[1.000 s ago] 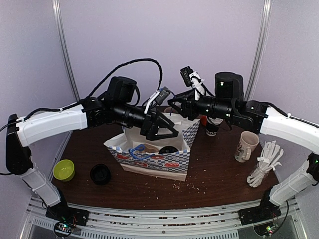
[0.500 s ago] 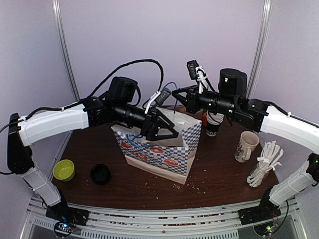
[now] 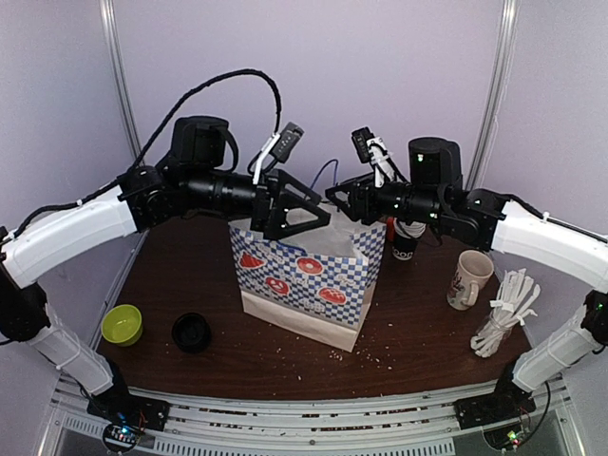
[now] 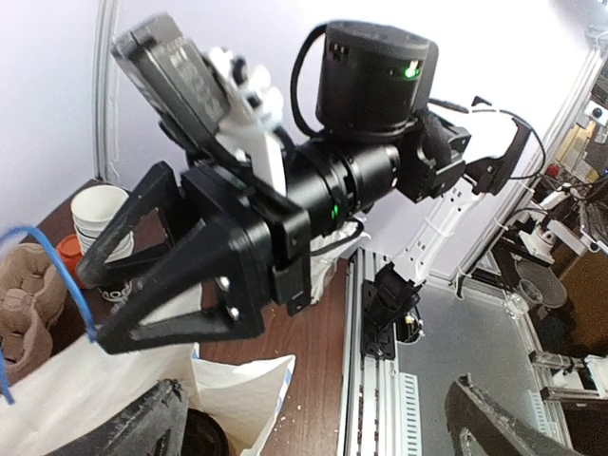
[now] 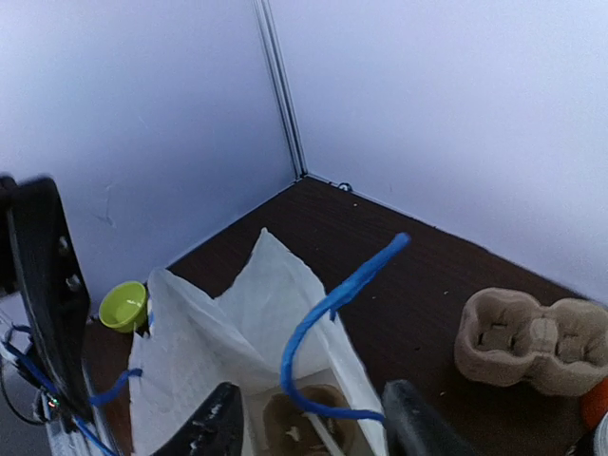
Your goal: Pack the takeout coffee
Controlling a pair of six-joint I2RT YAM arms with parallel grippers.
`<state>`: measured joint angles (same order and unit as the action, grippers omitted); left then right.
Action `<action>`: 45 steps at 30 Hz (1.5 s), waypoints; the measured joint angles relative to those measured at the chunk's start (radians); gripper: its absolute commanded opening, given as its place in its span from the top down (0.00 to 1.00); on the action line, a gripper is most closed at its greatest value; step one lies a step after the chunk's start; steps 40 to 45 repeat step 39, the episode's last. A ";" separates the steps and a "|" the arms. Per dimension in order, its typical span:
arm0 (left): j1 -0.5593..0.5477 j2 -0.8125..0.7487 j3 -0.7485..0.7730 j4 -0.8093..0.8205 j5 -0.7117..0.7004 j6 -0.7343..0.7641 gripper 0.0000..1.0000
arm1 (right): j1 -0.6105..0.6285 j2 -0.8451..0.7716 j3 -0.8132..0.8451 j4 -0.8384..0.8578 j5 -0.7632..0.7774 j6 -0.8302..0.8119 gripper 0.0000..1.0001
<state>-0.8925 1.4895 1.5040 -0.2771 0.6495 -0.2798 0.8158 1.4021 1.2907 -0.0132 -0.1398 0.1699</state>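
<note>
The blue-and-white checked paper bag (image 3: 304,280) stands upright mid-table with its mouth open. Just above that mouth, on the left, my left gripper (image 3: 318,214) hangs wide open and holds nothing (image 4: 318,394). My right gripper (image 3: 340,204) is at the right of the bag's top with its fingers apart. A blue handle loop (image 5: 332,309) rises freely between them (image 5: 313,389). I cannot pick out the takeout coffee for certain. Inside the bag show a brown cardboard carrier (image 5: 304,418) and a dark round shape (image 4: 204,437).
Paper cups (image 3: 404,245) with a black lower part stand behind the right arm, lidless in the left wrist view (image 4: 100,214). A cream mug (image 3: 468,278) and white sticks (image 3: 503,318) sit right. A cardboard cup carrier (image 5: 532,342) lies behind the bag. A green bowl (image 3: 122,323) and black lid (image 3: 192,332) sit left.
The bag has gone from lying low with its mouth towards the camera to standing upright. My left gripper has lifted up and back out of the bag's mouth.
</note>
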 measured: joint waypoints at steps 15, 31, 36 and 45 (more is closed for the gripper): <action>0.005 -0.386 -0.208 0.068 -0.638 -0.040 0.02 | -0.003 -0.270 -0.060 -0.066 0.198 0.019 0.00; 0.499 -0.379 -0.307 -0.019 -0.787 -0.179 0.02 | -0.372 -0.400 -0.182 -0.278 0.656 0.197 0.00; 0.498 -0.390 -0.414 -0.076 -0.856 -0.184 0.02 | -0.381 -0.500 -0.350 -0.277 0.686 0.192 0.00; 0.498 -0.399 -0.496 -0.121 -0.887 -0.197 0.02 | -0.381 -0.626 -0.470 -0.245 0.686 0.173 0.00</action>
